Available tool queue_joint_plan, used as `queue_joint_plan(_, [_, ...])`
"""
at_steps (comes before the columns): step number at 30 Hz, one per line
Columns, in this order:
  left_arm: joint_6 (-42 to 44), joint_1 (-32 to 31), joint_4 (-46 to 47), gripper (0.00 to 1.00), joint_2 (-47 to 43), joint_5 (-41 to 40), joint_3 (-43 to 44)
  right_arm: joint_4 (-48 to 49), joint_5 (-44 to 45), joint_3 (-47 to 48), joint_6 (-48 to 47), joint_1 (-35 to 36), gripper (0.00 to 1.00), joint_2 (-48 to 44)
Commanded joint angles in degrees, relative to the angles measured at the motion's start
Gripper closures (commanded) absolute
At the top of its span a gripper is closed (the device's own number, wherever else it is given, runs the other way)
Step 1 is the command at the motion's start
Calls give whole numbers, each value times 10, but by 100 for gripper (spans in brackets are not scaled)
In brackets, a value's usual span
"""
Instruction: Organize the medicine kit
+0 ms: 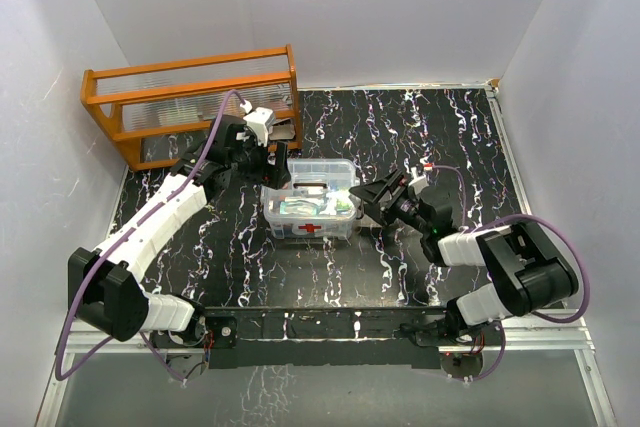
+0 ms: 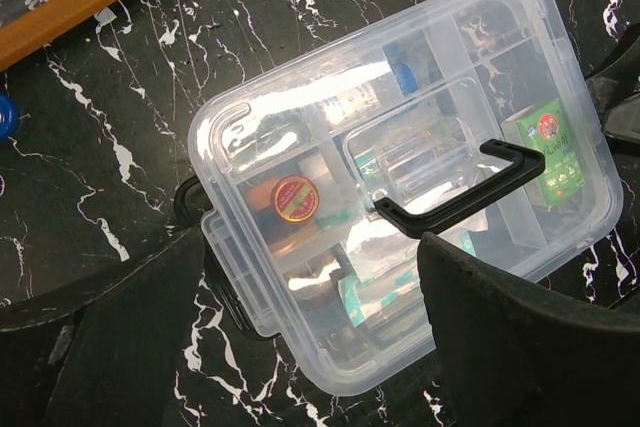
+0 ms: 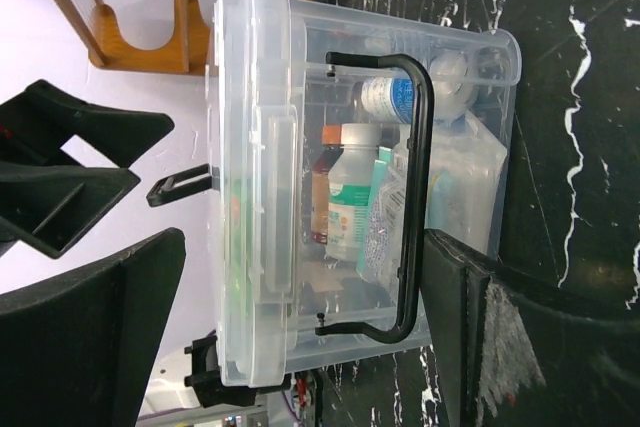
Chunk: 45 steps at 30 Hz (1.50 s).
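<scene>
The medicine kit [image 1: 310,209], a clear box with a red cross [image 1: 312,228] on its front, stands mid-table with its clear lid [image 2: 300,117] on. A dark handle [image 2: 455,192] lies on the lid. Bottles and packets show through the walls. My left gripper [image 1: 262,155] hovers over the kit's back left corner, open. In the left wrist view the kit's front left corner lies between the spread fingers [image 2: 130,337] of the left gripper [image 2: 310,242]. My right gripper [image 1: 368,197] is at the kit's right end, open. The right gripper [image 3: 305,237] straddles that end and its black side latch [image 3: 415,197].
An orange wooden rack [image 1: 190,97] with ribbed clear panels stands at the back left, close behind the left gripper. White walls enclose the table on the left, back and right. A small blue object [image 2: 5,117] lies near the rack.
</scene>
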Motion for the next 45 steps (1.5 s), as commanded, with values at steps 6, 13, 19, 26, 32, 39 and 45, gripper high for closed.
queue_joint_plan(6, [7, -5, 5, 13, -14, -5, 24, 157, -57, 19, 29, -3, 2, 9])
queue_joint_plan(13, [5, -6, 0, 13, -12, -30, 22, 22, -33, 25, -24, -2, 4, -41])
queue_joint_plan(19, [-6, -5, -4, 13, -7, -67, 20, -103, -17, 89, -85, -2, 12, -72])
queue_joint_plan(26, [-29, -5, -16, 12, -2, -139, 13, -119, -26, 109, -93, -2, 23, -59])
queue_joint_plan(32, [-59, -5, -32, 17, 5, -175, 3, -168, -16, 130, -120, 3, 33, -62])
queue_joint_plan(39, [-89, -4, -35, 25, 8, -156, -21, -232, 15, 155, -157, 21, 37, -72])
queue_joint_plan(45, [-101, -4, -30, 33, 2, -135, -47, -308, 59, 191, -200, 41, 44, -76])
